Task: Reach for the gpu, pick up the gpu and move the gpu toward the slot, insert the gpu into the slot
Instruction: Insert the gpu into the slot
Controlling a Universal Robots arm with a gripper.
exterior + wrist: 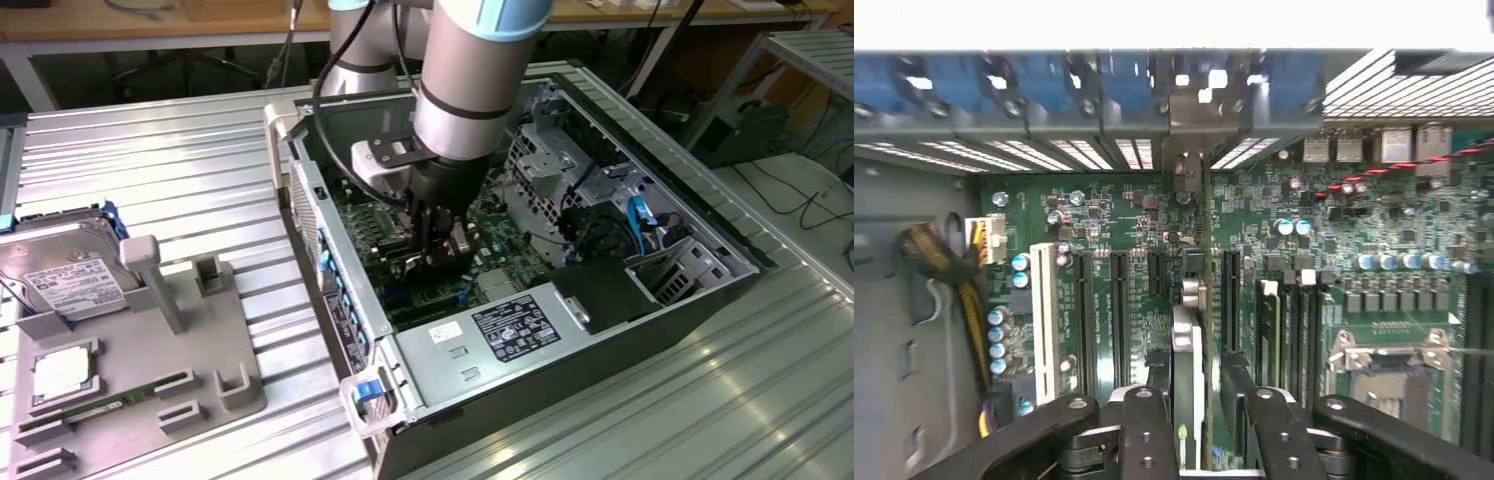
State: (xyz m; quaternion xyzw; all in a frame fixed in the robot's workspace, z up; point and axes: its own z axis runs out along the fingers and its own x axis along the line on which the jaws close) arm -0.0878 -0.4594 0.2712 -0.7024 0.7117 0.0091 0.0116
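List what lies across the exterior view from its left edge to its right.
Hard drive → grey holder tray → blue latch on the computer case's corner → gripper over the green motherboard → grey power supply → blue cables.

The table (160,150) was ribbed shiny metal. The PC case (441,390) was dull grey metal w/ blue plastic clips (368,388). The motherboard (1124,215) looked green & a bit glossy. The gripper (1194,400) was matt black, w/ small shiny screws. The gpu (1187,350) edge looked pale & smooth. The tray (200,370) on the left was matt grey plastic.
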